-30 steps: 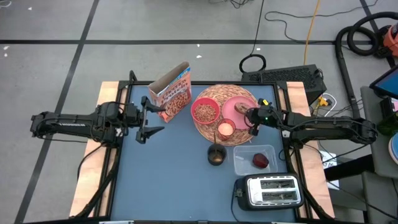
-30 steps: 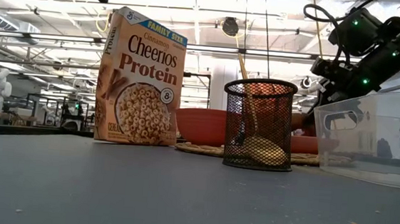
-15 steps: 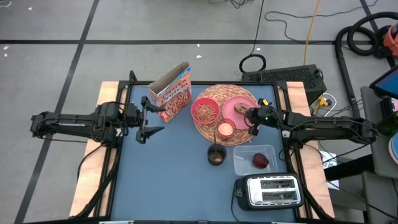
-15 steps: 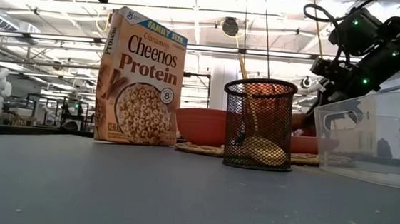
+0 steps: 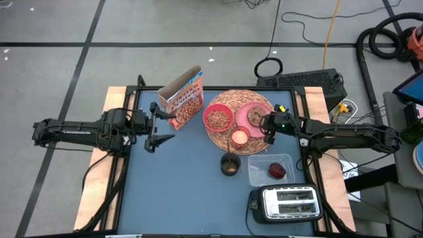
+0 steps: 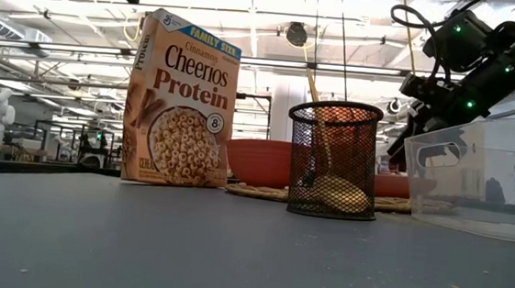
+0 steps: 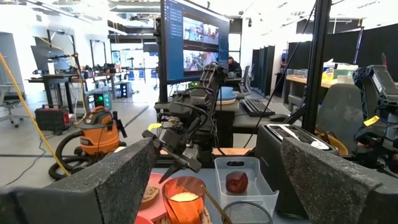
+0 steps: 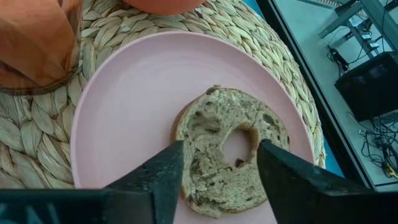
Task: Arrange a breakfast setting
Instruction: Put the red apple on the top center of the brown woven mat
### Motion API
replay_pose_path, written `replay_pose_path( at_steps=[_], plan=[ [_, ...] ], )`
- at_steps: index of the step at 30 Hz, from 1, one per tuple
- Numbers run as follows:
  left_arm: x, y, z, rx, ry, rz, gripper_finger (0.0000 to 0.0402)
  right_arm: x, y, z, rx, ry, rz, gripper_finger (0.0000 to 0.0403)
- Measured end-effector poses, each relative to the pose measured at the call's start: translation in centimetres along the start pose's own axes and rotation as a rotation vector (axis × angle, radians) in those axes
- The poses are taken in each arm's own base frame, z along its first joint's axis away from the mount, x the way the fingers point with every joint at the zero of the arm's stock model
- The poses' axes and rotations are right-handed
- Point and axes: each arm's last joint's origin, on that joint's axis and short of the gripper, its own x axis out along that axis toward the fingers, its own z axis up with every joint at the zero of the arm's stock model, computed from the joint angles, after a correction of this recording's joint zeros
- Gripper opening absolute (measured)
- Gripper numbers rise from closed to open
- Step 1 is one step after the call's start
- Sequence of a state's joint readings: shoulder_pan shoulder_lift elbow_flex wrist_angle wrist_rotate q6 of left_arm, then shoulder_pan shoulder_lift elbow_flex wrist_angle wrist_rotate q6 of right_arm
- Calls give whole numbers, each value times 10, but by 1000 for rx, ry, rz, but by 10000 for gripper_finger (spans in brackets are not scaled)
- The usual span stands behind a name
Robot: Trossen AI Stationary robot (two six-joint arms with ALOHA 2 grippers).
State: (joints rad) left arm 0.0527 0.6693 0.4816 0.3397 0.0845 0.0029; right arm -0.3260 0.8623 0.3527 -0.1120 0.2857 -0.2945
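Note:
The browned round bread lies flat on the pink plate, which sits on the round wicker mat. My right gripper hovers open just above the bread, one finger on each side, and touches nothing. The pink bowl of cereal and the small pink cup also sit on the mat. The cereal box stands upright at the mat's left. The spoon stands in a black mesh cup. The dark red fruit lies in the clear tub. My left gripper waits open at the table's left.
The clear plastic tub sits near the table's right edge, with the silver toaster at the near right corner. The mesh cup stands just nearer than the mat. Bare blue table lies at the near left.
My right gripper has opened, so more of the bread shows. The bread now lies flat on the plate.

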Motion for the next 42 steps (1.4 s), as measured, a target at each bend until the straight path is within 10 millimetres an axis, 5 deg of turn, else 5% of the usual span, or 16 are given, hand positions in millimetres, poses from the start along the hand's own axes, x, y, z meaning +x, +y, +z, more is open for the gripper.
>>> replay_pose_path(
  at_steps=[11, 24, 42],
  plan=[
    [0, 0, 0, 0, 0, 0, 358, 0, 0, 0, 2, 0, 0, 237],
    [0, 0, 0, -5, 0, 0, 358, -3, -2, 4, 91, -46, -11, 234],
    [0, 0, -7, -61, 76, 2, 358, -42, -15, 28, 323, -309, 161, 233]
  ],
)
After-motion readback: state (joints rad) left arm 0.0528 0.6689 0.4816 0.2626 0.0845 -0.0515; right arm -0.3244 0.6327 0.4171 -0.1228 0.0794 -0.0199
